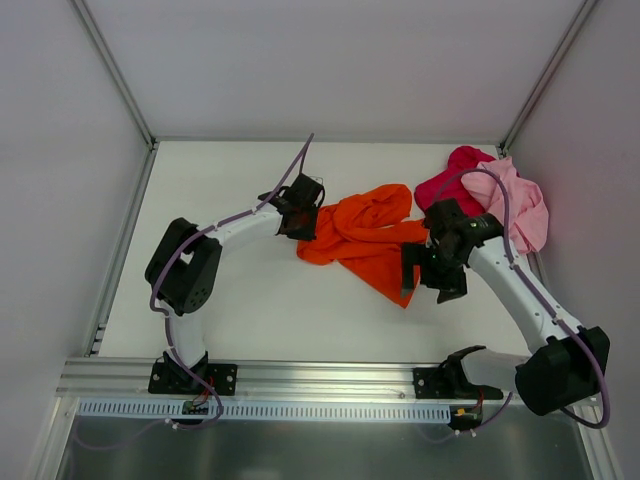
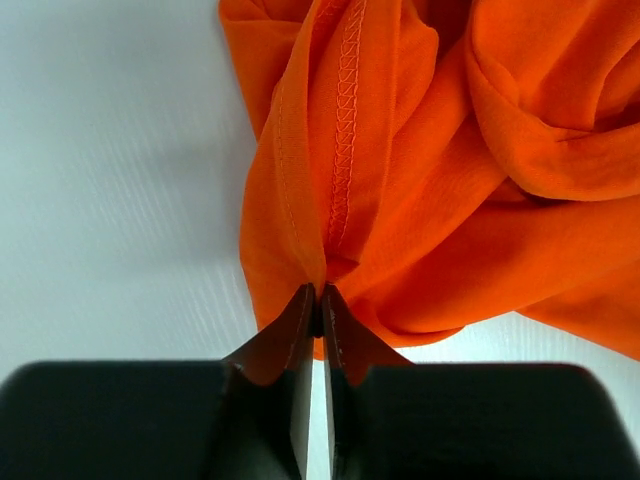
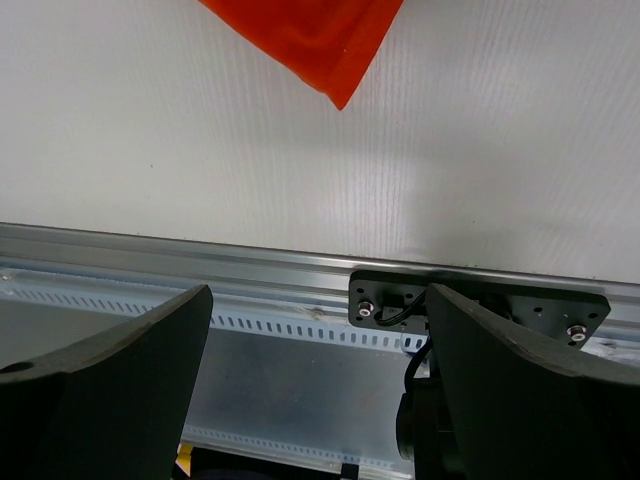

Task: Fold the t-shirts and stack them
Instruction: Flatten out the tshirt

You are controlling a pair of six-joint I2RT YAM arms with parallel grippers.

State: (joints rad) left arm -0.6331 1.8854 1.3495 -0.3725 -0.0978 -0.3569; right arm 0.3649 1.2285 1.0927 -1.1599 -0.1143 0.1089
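Note:
The orange t-shirt [image 1: 362,238] lies crumpled in the middle of the table. My left gripper [image 1: 297,222] is at its left edge, shut on a pinch of the orange cloth [image 2: 340,180] beside a stitched hem. My right gripper [image 1: 428,272] hovers open and empty at the shirt's near right end. In the right wrist view only a corner of the orange shirt [image 3: 318,38] shows above the open jaws. The crimson t-shirt [image 1: 452,182] and the pink t-shirt [image 1: 522,208] lie bunched together at the back right.
Enclosure walls stand on the left, back and right. A metal rail [image 1: 320,378] with the arm base plates runs along the near edge; it also shows in the right wrist view [image 3: 200,262]. White table [image 1: 230,180] surrounds the shirts.

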